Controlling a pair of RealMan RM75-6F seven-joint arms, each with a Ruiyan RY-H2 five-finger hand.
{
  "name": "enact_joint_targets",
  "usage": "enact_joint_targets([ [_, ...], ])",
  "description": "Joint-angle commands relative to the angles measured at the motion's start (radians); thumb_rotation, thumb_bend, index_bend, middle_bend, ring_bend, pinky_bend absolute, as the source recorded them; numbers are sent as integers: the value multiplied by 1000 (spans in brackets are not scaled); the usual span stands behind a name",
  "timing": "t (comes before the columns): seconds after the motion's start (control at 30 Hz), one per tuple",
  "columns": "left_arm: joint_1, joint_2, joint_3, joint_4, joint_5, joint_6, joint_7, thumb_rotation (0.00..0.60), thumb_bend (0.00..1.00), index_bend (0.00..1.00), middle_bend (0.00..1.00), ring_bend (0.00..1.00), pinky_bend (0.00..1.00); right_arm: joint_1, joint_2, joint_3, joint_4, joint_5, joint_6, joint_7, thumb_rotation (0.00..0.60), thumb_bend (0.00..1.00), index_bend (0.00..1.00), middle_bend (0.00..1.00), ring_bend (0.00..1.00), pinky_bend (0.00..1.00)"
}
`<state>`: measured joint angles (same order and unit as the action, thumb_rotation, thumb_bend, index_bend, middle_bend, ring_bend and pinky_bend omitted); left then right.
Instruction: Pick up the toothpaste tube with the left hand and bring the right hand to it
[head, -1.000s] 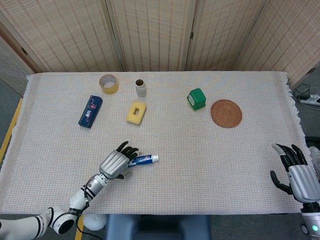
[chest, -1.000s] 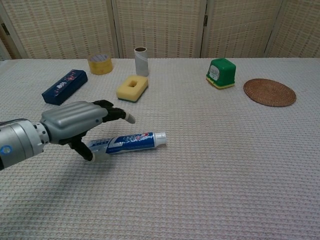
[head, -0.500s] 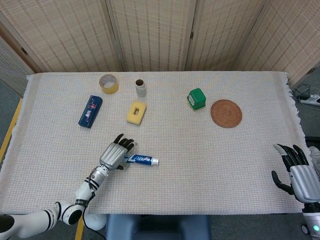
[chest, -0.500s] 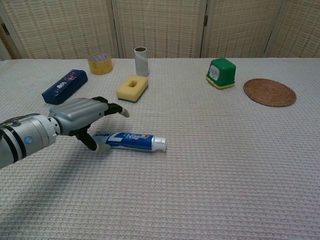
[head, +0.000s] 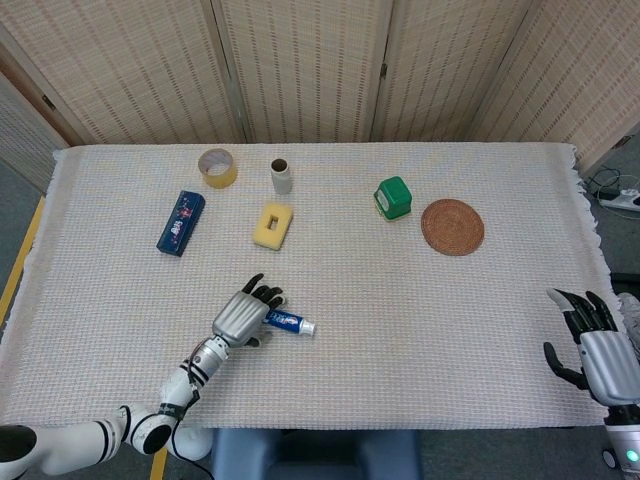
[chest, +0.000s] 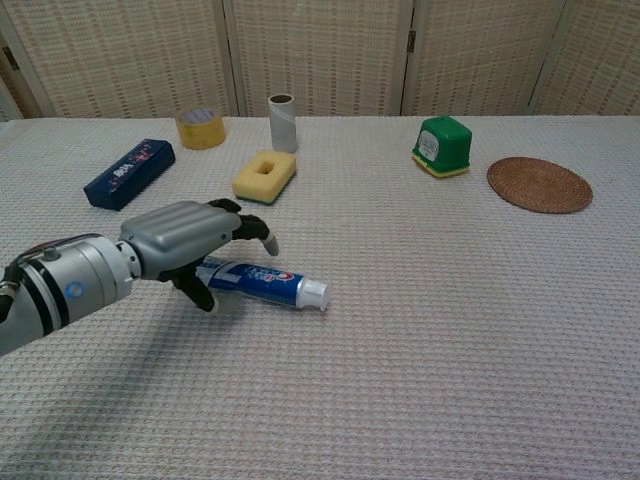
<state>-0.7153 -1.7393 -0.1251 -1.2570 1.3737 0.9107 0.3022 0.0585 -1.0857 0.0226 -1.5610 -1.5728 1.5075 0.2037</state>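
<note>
Chest view showed the left hand over the tube, fingers spread; right hand lay open.

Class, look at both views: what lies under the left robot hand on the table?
Under the left robot hand lies the toothpaste tube on the tablecloth. Its capped end sticks out; its crimped end is hidden beneath the palm.

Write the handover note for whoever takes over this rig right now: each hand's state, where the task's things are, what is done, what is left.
Left hand: over the tail end of the toothpaste tube, fingers spread, no grip visible.
Right hand: open, at the table's near right edge, far from the tube.
Tube: flat on the table cloth, cap pointing right.
Done: left hand at the tube.
Left: grasp, lift, bring the right hand across.
</note>
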Motion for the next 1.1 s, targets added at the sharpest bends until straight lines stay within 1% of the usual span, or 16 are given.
enact_joint_targets([
  [0.03, -14, -18, -7, 14, -24, -16, 22, 600, 350, 306, 248, 259, 119, -1, -2, 0, 5, 4, -3, 4, 600, 510, 44, 140, 115, 22],
  [0.17, -21, -28, -11, 30, -42, -15, 43, 600, 353, 351, 294, 299, 140, -2, -6, -2, 12, 10, -9, 10, 600, 510, 44, 140, 115, 22],
  [0.3, -23, -35, -11, 44, -52, -10, 47, 600, 353, 365, 315, 322, 151, -1, -9, -1, 17, 11, -13, 14, 600, 509, 44, 140, 115, 22],
  [0.57, -22, -46, 5, 79, -26, 18, 16, 600, 358, 442, 385, 385, 189, 5, -8, 0, 11, 9, -21, 5, 600, 510, 44, 140, 114, 22],
  [0.7, -24, -52, 13, 101, -10, 18, -32, 600, 377, 488, 433, 423, 217, 6, -8, 0, 4, 9, -21, -4, 600, 510, 44, 140, 114, 22],
  [0.77, -26, -53, 17, 113, 1, 17, -68, 600, 410, 522, 468, 447, 269, 5, -7, 1, 0, 10, -21, -7, 600, 509, 44, 140, 114, 22],
  [0.83, -27, -53, 21, 122, 13, 20, -92, 600, 463, 568, 512, 483, 366, 5, -7, 1, -1, 10, -21, -8, 600, 509, 44, 140, 114, 22],
  [0.87, -27, -53, 26, 133, 29, 29, -120, 600, 498, 598, 539, 509, 422, 5, -6, 1, -3, 10, -20, -10, 600, 509, 44, 140, 114, 22],
  [0.93, -27, -51, 43, 165, 69, 45, -193, 600, 549, 651, 586, 557, 493, 5, -4, 1, -8, 10, -19, -15, 600, 510, 44, 140, 114, 22],
  [1.03, -28, -49, 63, 213, 119, 75, -287, 600, 580, 715, 659, 631, 568, 7, -3, 3, -14, 6, -17, -17, 600, 509, 44, 140, 114, 22],
  [1.1, -28, -46, 76, 242, 147, 95, -349, 600, 591, 738, 688, 661, 604, 9, -1, 5, -18, 2, -16, -21, 600, 510, 44, 140, 114, 22],
])
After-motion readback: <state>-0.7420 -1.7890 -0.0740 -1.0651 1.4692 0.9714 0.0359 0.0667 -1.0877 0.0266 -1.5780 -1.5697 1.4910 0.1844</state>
